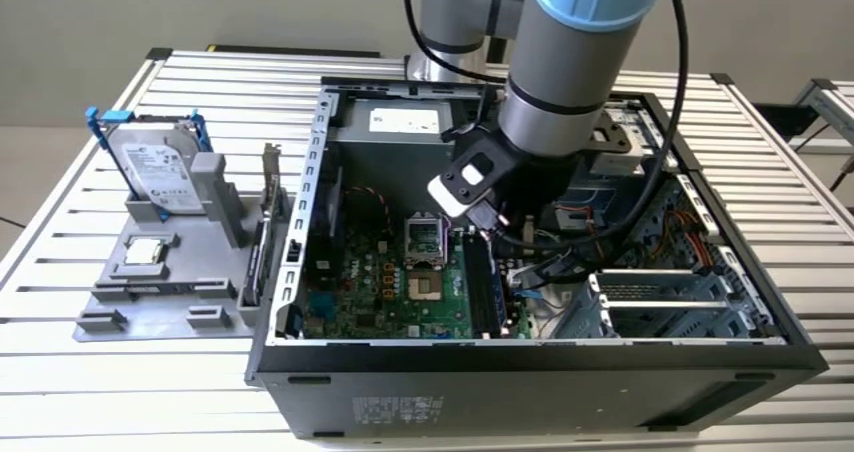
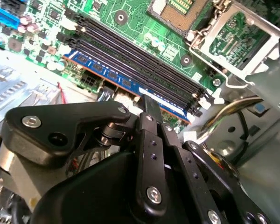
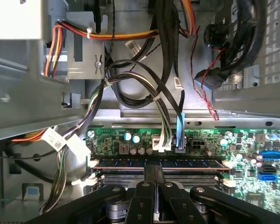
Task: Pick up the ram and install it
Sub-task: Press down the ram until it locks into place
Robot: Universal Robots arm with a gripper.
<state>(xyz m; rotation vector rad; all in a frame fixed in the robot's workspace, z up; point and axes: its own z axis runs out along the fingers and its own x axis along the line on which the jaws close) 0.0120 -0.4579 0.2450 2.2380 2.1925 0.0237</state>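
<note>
The long, thin, blue-faced ram [image 2: 116, 77] stands on edge in the motherboard's bank of memory slots, in the slot farthest from the silver metal CPU socket [image 2: 224, 32], with the empty black plastic slots [image 2: 130, 60] lying between it and the socket. The black end effector [image 2: 149, 105] has its two fingers together, and their tips appear to rest on the ram's upper edge near its middle rather than pinching its faces. The first wrist view shows the same contact, the end effector [image 3: 154, 175] centred along the ram [image 3: 186, 163] between the white plastic latches [image 3: 226, 164] at the slot's ends. The step in hand looks like seating. Doing it well calls for a straight push down toward the board, with no lean toward or away from the socket, so that both ends sink evenly and both latches close. Pressing at the stick's middle helps with that. The bundle of black and coloured cables [image 3: 168, 93], on the side of the ram away from the socket, should stay outside the arm's path.
</note>
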